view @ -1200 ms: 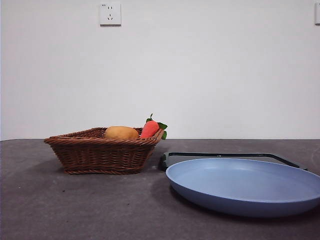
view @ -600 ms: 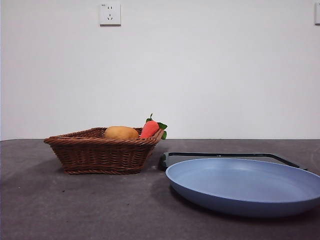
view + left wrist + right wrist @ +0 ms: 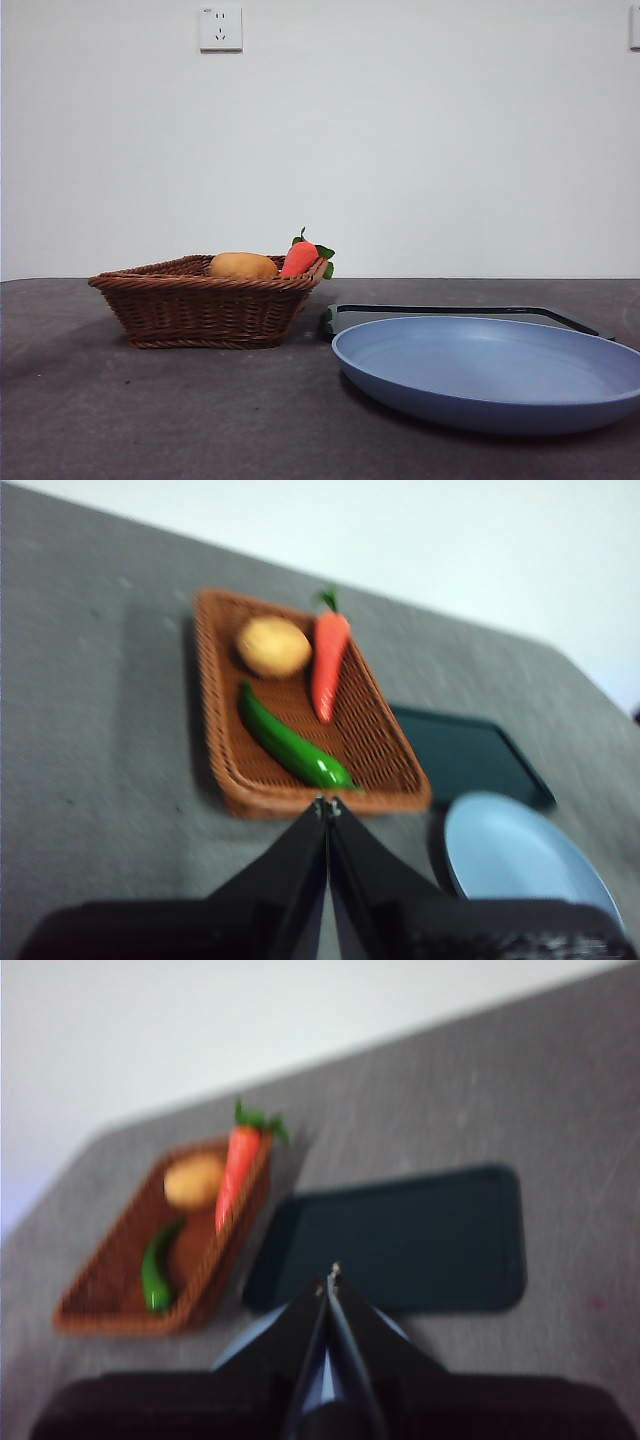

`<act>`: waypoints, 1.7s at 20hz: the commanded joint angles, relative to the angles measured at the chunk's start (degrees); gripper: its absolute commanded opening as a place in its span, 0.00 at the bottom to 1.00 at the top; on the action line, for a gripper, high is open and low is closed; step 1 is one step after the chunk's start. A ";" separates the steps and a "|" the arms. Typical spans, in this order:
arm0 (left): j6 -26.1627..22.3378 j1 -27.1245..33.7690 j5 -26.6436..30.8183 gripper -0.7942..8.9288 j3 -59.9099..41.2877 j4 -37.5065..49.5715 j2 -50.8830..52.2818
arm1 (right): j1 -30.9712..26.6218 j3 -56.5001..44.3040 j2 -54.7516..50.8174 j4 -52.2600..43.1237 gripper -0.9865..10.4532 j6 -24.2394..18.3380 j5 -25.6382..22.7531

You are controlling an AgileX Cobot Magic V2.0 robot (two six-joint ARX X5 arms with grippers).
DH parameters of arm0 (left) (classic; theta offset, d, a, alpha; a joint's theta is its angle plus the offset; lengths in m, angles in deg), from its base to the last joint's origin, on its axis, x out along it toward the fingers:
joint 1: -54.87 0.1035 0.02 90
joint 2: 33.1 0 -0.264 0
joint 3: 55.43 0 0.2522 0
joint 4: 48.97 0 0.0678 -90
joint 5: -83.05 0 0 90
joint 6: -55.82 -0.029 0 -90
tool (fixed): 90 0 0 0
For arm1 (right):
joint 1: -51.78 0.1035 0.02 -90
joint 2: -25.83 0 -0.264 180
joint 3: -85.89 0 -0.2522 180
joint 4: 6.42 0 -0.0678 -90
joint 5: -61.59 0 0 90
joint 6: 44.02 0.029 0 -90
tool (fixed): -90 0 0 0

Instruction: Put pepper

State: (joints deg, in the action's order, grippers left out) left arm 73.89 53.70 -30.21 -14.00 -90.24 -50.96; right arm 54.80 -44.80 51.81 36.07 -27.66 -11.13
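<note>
We hold both arms high above the table. Our left gripper point(image 3: 326, 805) has its jaws pressed together, and our right gripper point(image 3: 330, 1275) likewise, tips pointing toward twelve o'clock.

On the counter point(image 3: 150, 410) the basket point(image 3: 205, 310) sits toward the left edge, holding the pepper point(image 3: 290, 745), potato point(image 3: 243, 266) and carrot point(image 3: 300, 258). The tray point(image 3: 450, 312) lies to its right, with the plate point(image 3: 490, 372) just before the tray
</note>
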 commanded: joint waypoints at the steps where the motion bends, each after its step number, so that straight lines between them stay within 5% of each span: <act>1: -7.67 0.13 -3.87 0.09 4.04 -3.72 -4.28 | 0.22 5.97 4.20 8.15 0.09 -7.69 1.75; 6: -12.92 0.13 -9.18 0.09 10.10 -11.87 -11.23 | 0.55 12.70 10.05 21.79 0.09 -15.76 2.27; 10: -16.24 0.11 -11.26 0.09 13.77 -16.81 -15.34 | 0.55 14.23 12.20 27.06 0.09 -18.01 2.23; 14: -16.17 0.13 -11.61 0.13 13.97 -16.76 -15.74 | 0.52 14.23 12.33 27.02 0.14 -17.97 2.23; 17: -15.06 0.13 -11.41 0.44 13.97 -17.18 -15.74 | 0.52 14.23 12.96 27.02 0.34 -17.92 2.23; 18: -15.06 0.11 -11.52 0.47 13.97 -17.18 -15.74 | 0.52 14.23 13.51 27.04 0.35 -17.94 2.27; 34: -15.02 0.13 -11.56 0.47 13.97 -17.14 -15.74 | 2.78 14.23 48.24 11.98 0.35 -17.97 1.84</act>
State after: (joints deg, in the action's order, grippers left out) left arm 58.85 53.70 -41.45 -0.78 -107.70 -66.66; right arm 57.38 -31.59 99.52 48.29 -45.15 -9.07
